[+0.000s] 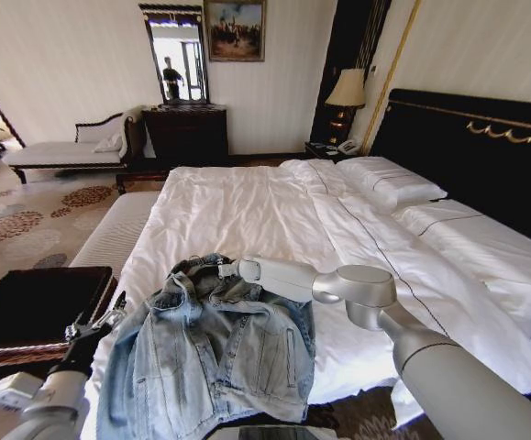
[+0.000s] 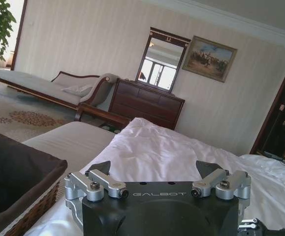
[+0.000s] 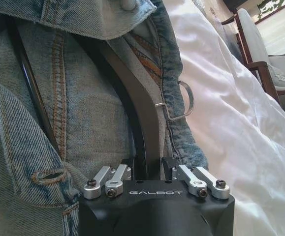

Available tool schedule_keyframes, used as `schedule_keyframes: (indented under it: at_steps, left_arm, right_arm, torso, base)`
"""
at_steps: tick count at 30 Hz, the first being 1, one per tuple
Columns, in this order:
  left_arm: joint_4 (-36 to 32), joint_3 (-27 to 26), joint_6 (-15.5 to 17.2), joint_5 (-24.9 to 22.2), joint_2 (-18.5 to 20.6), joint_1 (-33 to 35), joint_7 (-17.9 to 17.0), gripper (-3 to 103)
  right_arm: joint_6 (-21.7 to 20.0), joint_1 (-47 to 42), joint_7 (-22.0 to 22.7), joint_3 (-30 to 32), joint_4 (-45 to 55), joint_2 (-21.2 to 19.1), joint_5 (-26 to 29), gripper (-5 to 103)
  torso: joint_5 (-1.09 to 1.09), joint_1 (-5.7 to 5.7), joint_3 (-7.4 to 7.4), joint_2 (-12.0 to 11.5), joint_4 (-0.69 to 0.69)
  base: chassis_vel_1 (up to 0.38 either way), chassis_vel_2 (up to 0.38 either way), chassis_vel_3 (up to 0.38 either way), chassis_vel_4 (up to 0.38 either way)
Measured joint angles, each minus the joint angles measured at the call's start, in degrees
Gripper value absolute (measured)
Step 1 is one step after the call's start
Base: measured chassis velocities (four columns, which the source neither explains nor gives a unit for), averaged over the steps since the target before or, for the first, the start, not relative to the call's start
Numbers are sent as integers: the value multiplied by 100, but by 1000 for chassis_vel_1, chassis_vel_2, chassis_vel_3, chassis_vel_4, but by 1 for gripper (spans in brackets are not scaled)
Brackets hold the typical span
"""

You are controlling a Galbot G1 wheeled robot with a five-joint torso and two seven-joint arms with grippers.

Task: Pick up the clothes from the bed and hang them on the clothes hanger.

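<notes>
The light-blue denim clothes [image 1: 212,357] lie spread on the near left corner of the bed [image 1: 247,202], partly draped over its edge. My right arm reaches across the sheets, and its gripper [image 1: 226,269] sits at the jacket's collar. In the right wrist view that gripper [image 3: 148,166] is shut on a black arm of the clothes hanger [image 3: 138,103], which lies inside the denim [image 3: 78,113]; its wire hook [image 3: 180,105] pokes out by the collar. My left gripper [image 1: 97,323] hovers at the jacket's left edge, open and holding nothing [image 2: 154,169].
A dark wicker basket [image 1: 36,307] stands beside the bed's near left corner, under my left arm. A padded bench [image 1: 118,229] runs along that side. Farther back are a chaise longue [image 1: 63,151] and a dresser [image 1: 187,133]. Pillows [image 1: 393,183] lie by the black headboard [image 1: 467,147].
</notes>
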Motion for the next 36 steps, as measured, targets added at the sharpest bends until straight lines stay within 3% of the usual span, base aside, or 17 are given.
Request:
schedule_keyframes:
  at_steps: [6, 20, 28, 36]
  left_arm:
    - [3, 2, 8, -5, 18, -3, -1, 99]
    - [5, 7, 10, -9, 19, -11, 0, 99]
    - [11, 56, 10, 12, 18, -37, 0, 99]
    - [6, 80, 23, 44, 16, -37, 0, 99]
  right_arm:
    - [-1, -35, -10, 2, -7, 5, 1, 22]
    - [-51, -54, 144, 330, 349, -92, 3, 22]
    - [-137, -274, 547, 710, 372, -49, -188, 22]
    - [-144, -783, 1318, 1249, -414, 505, -1018, 21]
  torso:
    - [0, 0, 0, 0, 0]
    - [-1, 0, 0, 0, 1]
    - [0, 0, 0, 0, 0]
    - [-1, 0, 0, 0, 0]
  base:
    - [0, 0, 0, 0]
    - [0, 0, 0, 0]
    - [0, 0, 0, 0]
    - [0, 0, 0, 0]
